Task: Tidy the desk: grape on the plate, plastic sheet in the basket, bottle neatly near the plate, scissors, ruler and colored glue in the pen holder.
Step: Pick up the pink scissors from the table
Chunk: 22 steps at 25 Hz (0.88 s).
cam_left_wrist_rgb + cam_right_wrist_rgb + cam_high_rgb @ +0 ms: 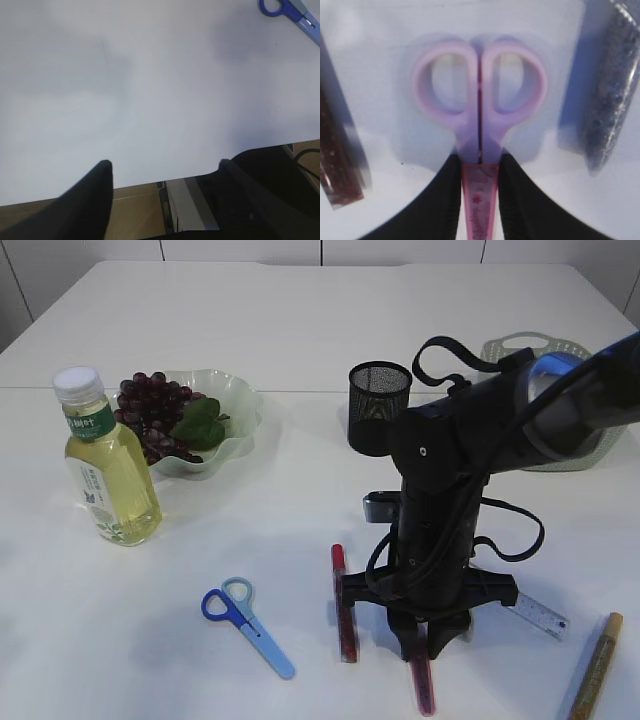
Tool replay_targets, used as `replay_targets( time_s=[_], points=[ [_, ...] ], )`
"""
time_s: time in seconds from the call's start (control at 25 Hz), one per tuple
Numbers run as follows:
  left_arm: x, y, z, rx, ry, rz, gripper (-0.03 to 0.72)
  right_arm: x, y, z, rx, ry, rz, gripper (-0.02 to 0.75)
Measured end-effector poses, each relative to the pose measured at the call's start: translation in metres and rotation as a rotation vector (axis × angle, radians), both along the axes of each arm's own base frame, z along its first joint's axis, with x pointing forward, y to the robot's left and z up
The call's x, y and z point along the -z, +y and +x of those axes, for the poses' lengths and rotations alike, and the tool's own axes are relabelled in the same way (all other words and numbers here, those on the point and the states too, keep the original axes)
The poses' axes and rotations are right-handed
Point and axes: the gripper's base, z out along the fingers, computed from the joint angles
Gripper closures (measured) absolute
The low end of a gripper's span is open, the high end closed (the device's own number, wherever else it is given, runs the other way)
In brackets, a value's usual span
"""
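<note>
my right end effector (480, 195) is clamped on the pink scissors (480, 115) lying on the tabletop (250, 520); the left end effector (162, 172) hangs apart. i worry the slim grip slips or nudges the glue tube (612, 90) alongside.

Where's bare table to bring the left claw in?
Free: the stretch below the bottle and left of the blue scissors; also between the plate and pen holder. Crowded: around the right claw, among glue tubes and ruler.
</note>
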Motion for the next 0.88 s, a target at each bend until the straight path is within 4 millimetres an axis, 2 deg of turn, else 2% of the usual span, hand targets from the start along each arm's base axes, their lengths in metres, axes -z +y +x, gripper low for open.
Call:
replay_targets(
  time_s=[0.24, 0.44, 0.64, 0.88],
  points=[
    [0.0000, 0.0000, 0.0000, 0.000, 0.000, 0.000, 0.219, 0.0000, -0.0008, 0.0002, -0.021, -0.004, -0.008, 0.528],
    [0.0000, 0.0000, 0.0000, 0.000, 0.000, 0.000, 0.220, 0.0001, -0.0017, 0.0008, -0.160, -0.010, -0.003, 0.528],
    [0.0000, 0.0000, 0.0000, 0.000, 0.000, 0.000, 0.220, 0.0001, -0.0019, 0.0009, -0.196, -0.011, -0.001, 0.528],
    [0.0000, -0.0001, 0.0000, 0.000, 0.000, -0.002, 0.220, 0.0001, -0.0022, 0.0012, -0.338, -0.014, 0.012, 0.528]
  ],
)
